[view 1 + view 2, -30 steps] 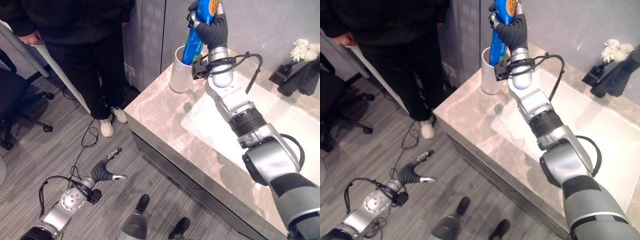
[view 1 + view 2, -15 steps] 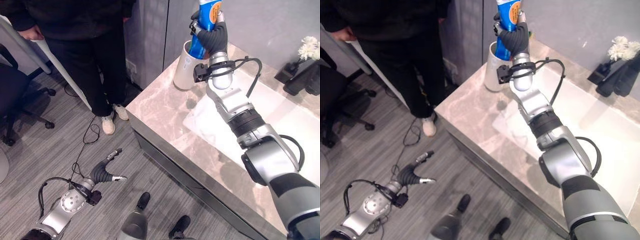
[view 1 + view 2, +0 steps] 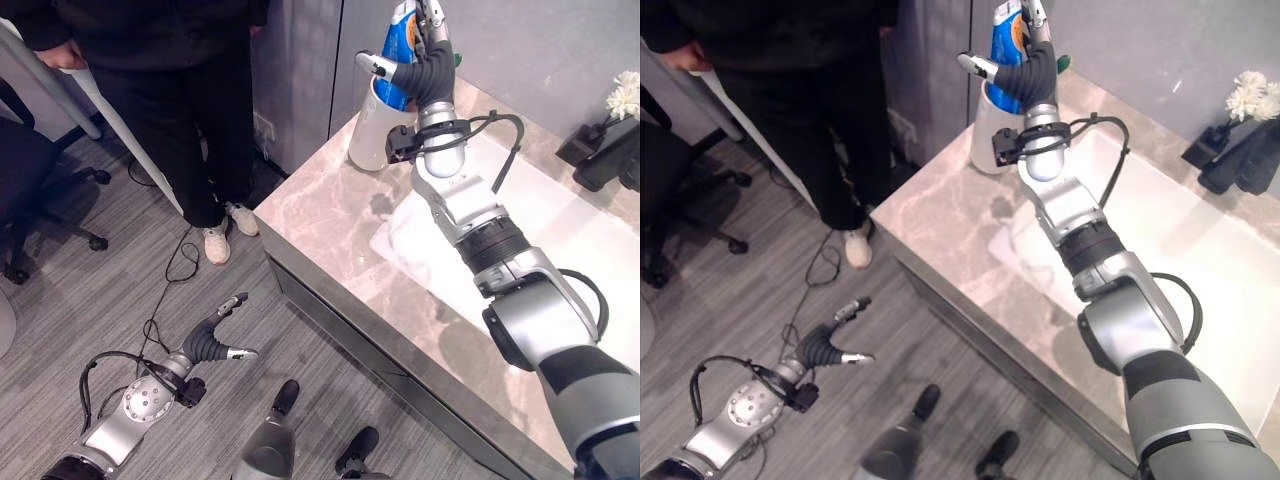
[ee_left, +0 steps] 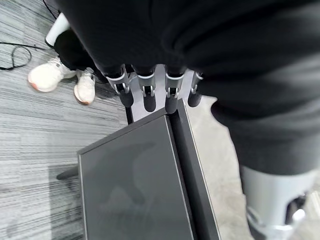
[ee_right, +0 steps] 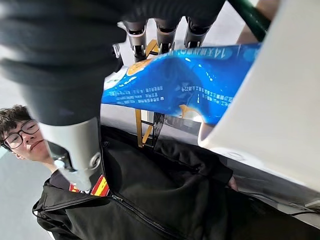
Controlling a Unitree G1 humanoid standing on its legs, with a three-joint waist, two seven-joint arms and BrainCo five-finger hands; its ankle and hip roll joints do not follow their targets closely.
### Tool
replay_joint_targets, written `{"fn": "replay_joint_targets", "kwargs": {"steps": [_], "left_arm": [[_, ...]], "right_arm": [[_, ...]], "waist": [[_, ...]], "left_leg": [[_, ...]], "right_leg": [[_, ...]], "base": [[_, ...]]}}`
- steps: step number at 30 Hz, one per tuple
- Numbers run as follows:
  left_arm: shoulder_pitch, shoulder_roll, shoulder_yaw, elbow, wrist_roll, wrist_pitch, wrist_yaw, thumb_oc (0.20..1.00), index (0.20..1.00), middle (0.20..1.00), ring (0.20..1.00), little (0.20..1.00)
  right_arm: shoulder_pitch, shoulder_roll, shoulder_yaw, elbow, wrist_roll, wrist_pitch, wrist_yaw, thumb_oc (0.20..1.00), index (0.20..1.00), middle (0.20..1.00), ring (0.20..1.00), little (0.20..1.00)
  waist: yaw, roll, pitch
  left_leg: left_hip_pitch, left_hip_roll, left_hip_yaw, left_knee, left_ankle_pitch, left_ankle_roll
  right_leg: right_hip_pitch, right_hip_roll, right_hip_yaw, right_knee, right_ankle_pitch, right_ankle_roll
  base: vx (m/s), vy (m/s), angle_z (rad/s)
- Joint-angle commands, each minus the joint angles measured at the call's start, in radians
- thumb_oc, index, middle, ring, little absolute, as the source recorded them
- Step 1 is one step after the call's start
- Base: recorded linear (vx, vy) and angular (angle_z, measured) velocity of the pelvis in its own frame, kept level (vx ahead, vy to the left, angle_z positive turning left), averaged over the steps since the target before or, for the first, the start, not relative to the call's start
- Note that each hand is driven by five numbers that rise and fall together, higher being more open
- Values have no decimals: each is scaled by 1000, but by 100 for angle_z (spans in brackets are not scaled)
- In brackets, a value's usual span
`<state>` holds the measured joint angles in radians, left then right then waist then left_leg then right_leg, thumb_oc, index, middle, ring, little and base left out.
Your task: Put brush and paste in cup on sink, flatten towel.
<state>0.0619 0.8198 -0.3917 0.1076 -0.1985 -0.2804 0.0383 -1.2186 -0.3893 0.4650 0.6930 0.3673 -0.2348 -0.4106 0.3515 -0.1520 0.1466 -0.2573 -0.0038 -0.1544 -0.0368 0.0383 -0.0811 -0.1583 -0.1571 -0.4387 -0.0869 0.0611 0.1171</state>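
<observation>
**Paste released into the cup**

Half a second ago the right robot hand was wrapped around the blue toothpaste tube, holding it above the white cylindrical cup. Now its fingers have spread apart, thumb jutting out to the robot's left, and the tube stands lower, its bottom end inside the cup and its top leaning against the rim. The right wrist view agrees: straight fingertips lie along the tube's far side without curling round it, and the tube runs into the cup's white wall.

I judge the paste step as good as done; the hand only has to draw clear without knocking the tube over. A green tip shows at the cup's far edge, perhaps the brush, though I cannot tell for sure.

The tube lies just in front of the open right palm, touching or nearly touching the fingers. The cup stands at the corner of the pale marble table. The white towel lies nearer on the table beneath the forearm, not yet flattened.

The left robot hand hangs low over the grey floor, fingers loosely apart, empty.
</observation>
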Motion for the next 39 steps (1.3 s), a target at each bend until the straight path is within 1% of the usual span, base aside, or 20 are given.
{"fn": "replay_joint_targets", "kwargs": {"steps": [1, 12, 16, 17, 20, 23, 24, 25, 26, 27, 28, 29, 30, 31, 32, 33, 36, 37, 38, 39], "left_arm": [[11, 36, 23, -6, -17, -37, 25, 1000, 1000, 1000, 1000, 1000], [12, 48, 23, -10, -8, -32, 23, 1000, 1000, 1000, 1000, 1000], [8, 54, 19, -11, -5, -31, 22, 1000, 1000, 1000, 1000, 1000], [-6, 43, -2, 41, 11, -30, 24, 1000, 1000, 1000, 1000, 1000], [-18, 39, -7, 50, 27, -26, 24, 1000, 1000, 1000, 1000, 1000], [-28, 7, -26, 119, 67, -21, 31, 1000, 1000, 1000, 1000, 1000], [-29, 6, -29, 120, 69, -21, 32, 1000, 1000, 1000, 1000, 1000], [-11, -12, -9, 112, 87, -18, 30, 1000, 1000, 1000, 1000, 1000], [-11, -11, -10, 111, 87, -18, 30, 1000, 1000, 1000, 1000, 1000], [7, -30, 9, 105, 98, -17, 26, 1000, 1000, 1000, 1000, 1000], [11, -26, 6, 103, 99, -17, 26, 1000, 1000, 1000, 1000, 1000], [21, -33, 15, 97, 104, -15, 22, 1000, 1000, 1000, 1000, 1000], [45, -55, 40, 92, 114, -19, 15, 1000, 1000, 1000, 1000, 1000], [49, -50, 35, 90, 115, -19, 14, 1000, 1000, 1000, 1000, 1000], [60, -59, 48, 86, 127, -17, 14, 1000, 1000, 1000, 1000, 1000], [83, -76, 76, 84, 142, -18, 11, 1000, 1000, 1000, 1000, 1000], [118, -91, 114, 78, 171, -12, 13, 1000, 1000, 1000, 1000, 1000], [132, -97, 128, 71, 171, -11, 13, 1000, 1000, 1000, 1000, 1000], [153, -107, 148, 66, 174, -8, 12, 1000, 1000, 1000, 1000, 1000], [155, -105, 147, 63, 175, -8, 11, 1000, 1000, 1000, 1000, 1000]], "right_arm": [[-23, -35, -5, -111, -20, -54, -6, 1000, 1000, 1000, 1000, 1000], [9, -22, -27, -204, -37, -61, -15, 1000, 1000, 1000, 1000, 1000], [17, -30, -37, -237, -53, -63, -25, 1000, 1000, 1000, 1000, 1000], [24, -46, -52, -273, -73, -66, -37, 1000, 1000, 1000, 1000, 1000], [55, -91, -86, -364, -101, -74, -53, 1000, 1000, 1000, 1000, 1000], [129, -161, -143, -502, -149, -85, -65, 1000, 1000, 1000, 1000, 1000], [137, -163, -146, -510, -152, -82, -66, 1000, 1000, 1000, 1000, 1000], [266, -228, -238, -657, -223, -88, -80, 1000, 1000, 1000, 1000, 1000], [270, -228, -240, -660, -224, -87, -80, 1000, 1000, 1000, 1000, 1000], [361, -270, -312, -730, -272, -98, -90, 1000, 1000, 1000, 1000, 1000], [380, -267, -322, -746, -276, -92, -89, 1000, 1000, 1000, 1000, 1000], [431, -290, -366, -772, -301, -96, -98, 1000, 1000, 1000, 1000, 1000], [553, -329, -466, -828, -358, -103, -118, 1000, 1000, 1000, 1000, 1000], [575, -325, -479, -845, -361, -99, -116, 1000, 1000, 1000, 1000, 1000], [646, -346, -537, -856, -391, -95, -125, 1000, 1000, 1000, 1000, 1000], [769, -367, -642, -877, -451, -95, -155, 1000, 1000, 1000, 1000, 1000], [977, -353, -850, -912, -506, -94, -205, 1000, 1000, 1000, 1000, 1000], [1037, -335, -915, -911, -514, -94, -227, 1000, 1000, 1000, 1000, 1000], [1095, -297, -1005, -878, -516, -92, -277, 1000, 1000, 1000, 1000, 1000], [1102, -296, -1009, -879, -515, -95, -280, 1000, 1000, 1000, 1000, 1000]], "waist": [[13, -35, -3], [10, -58, -11], [9, -60, -17], [3, -59, -23], [-7, -56, -32], [-31, -51, -46], [-29, -50, -46], [-57, -41, -62], [-55, -41, -62], [-82, -32, -71], [-77, -34, -74], [-89, -31, -79], [-123, -21, -88], [-117, -25, -93], [-135, -21, -99], [-168, -16, -107], [-218, -12, -122], [-232, -10, -131], [-262, 0, -140], [-258, -1, -141]], "left_leg": [[-23, -56, 52, -50, 41, 32], [-12, -43, 64, -50, 38, 29], [-6, -39, 65, -50, 37, 28], [-1, -37, 65, -50, 36, 27], [8, -32, 71, -50, 35, 25], [23, -25, 82, -50, 32, 22], [24, -24, 82, -50, 32, 22], [41, -16, 99, -50, 26, 21], [42, -16, 100, -50, 26, 21], [53, -12, 113, -50, 23, 21], [55, -11, 114, -50, 22, 21], [61, -9, 120, -50, 19, 22], [76, -2, 135, -50, 14, 22], [76, -2, 136, -50, 14, 22], [86, 1, 147, -50, 10, 24], [102, 7, 162, -50, -1, 25], [120, 9, 185, -50, 1, 36], [128, 10, 189, -50, -10, 39], [138, 8, 200, -50, -16, 47], [139, 8, 201, -50, -17, 47]], "right_leg": [[133, -71, 55, 5, 127, 93], [132, -58, 69, 2, 124, 91], [136, -55, 69, 4, 123, 89], [141, -54, 69, 5, 123, 90], [146, -55, 73, 5, 121, 90], [155, -51, 78, 6, 108, 88], [156, -51, 77, 6, 108, 88], [161, -48, 87, 8, 96, 87], [162, -48, 87, 8, 96, 86], [165, -47, 93, 8, 90, 87], [166, -47, 94, 9, 89, 87], [168, -45, 99, 8, 84, 87], [172, -42, 111, 6, 77, 88], [171, -42, 112, 6, 77, 88], [173, -40, 122, 7, 73, 89], [175, -37, 140, 8, 61, 89], [167, -40, 166, 12, 72, 89], [167, -40, 180, 11, 71, 92], [162, -41, 200, 16, 77, 94], [162, -42, 202, 17, 77, 94]], "base": [[-18, -3, -9], [-17, -12, -6], [0, 0, 0], [0, 0, 0], [0, 0, 0], [0, 0, 0], [-19, 25, -13], [-15, 22, -19], [-27, 42, -15], [-12, 18, -9], [-17, 21, -6], [-2, 24, -22], [-4, 26, -28], [-5, 31, -24], [12, 21, -20], [-17, 37, -27], [-8, 42, -36], [20, 62, -57], [38, 47, -55], [-3, 63, -40]]}}
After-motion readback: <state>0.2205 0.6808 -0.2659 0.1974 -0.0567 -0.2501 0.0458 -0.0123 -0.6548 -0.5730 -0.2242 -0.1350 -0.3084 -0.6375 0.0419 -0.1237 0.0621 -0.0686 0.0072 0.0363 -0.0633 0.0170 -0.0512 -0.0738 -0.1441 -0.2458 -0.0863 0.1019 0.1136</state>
